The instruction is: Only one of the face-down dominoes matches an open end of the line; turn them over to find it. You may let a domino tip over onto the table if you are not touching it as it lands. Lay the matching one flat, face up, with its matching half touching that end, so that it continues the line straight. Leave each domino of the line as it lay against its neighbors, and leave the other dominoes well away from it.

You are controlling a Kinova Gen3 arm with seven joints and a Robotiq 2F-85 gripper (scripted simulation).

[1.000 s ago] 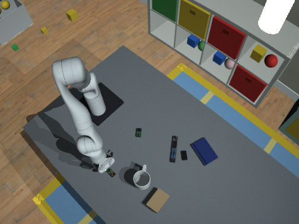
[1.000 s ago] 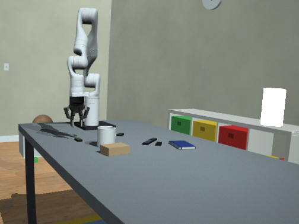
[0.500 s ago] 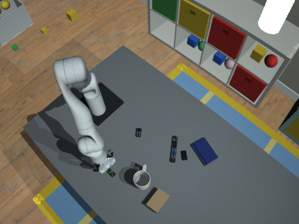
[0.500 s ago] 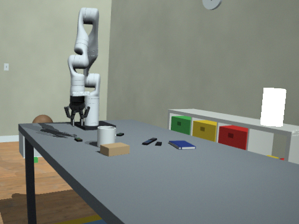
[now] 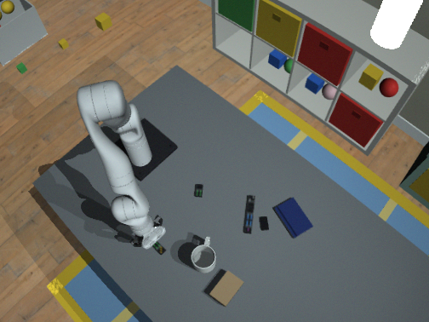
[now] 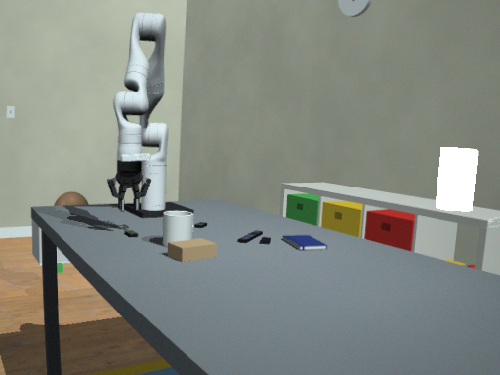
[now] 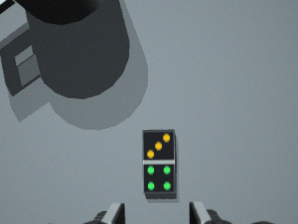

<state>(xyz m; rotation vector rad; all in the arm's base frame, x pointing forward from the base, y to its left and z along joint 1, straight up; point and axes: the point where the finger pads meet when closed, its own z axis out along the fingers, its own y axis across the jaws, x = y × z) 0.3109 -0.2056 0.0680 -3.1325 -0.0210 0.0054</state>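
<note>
Where gripper hovers, domino face-up: three orange, four green.

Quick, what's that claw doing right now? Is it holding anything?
Gripper: partly open and holding nothing; it hangs above the face-up domino on the table, not touching it.

Uneven, directional light fills all three views, with no glare on the matte table. The arm throws dark layered shadows toward the table's near-left corner, and the mug drops a double shadow in the wrist view. A lamp is blown out to flat white; edges look slightly soft, without lens distortion.
</note>
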